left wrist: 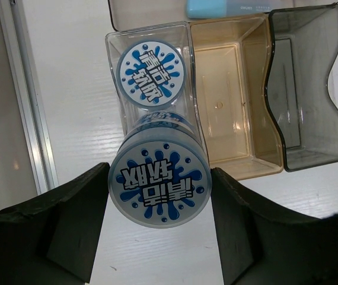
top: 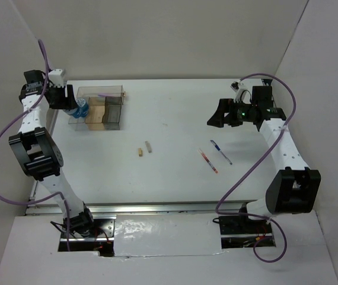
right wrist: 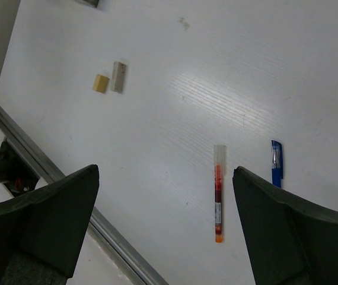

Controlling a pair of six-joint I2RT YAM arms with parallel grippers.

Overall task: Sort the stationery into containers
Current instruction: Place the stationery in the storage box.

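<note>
My left gripper (left wrist: 160,176) is shut on a round blue tub (left wrist: 160,185), held at the near end of the organiser's (top: 114,107) clear compartment (left wrist: 113,89). A second blue tub (left wrist: 150,72) lies inside that compartment. Beside it are a bare tan compartment (left wrist: 228,101) and a smoky grey one (left wrist: 308,101). A pale-blue bar (left wrist: 216,8) lies in a compartment behind. My right gripper (right wrist: 164,171) hangs open above the table with nothing between its fingers. Below it lie the red-orange pen (right wrist: 218,193) and the blue pen (right wrist: 276,163), and farther off two tan stubs (right wrist: 101,83) (right wrist: 118,76).
The organiser stands at the table's back left, close to the left edge rail (left wrist: 26,101). The pens (top: 208,161) (top: 220,152) lie centre-right and the stubs (top: 140,152) mid-table. A metal rail (top: 175,208) runs along the front edge.
</note>
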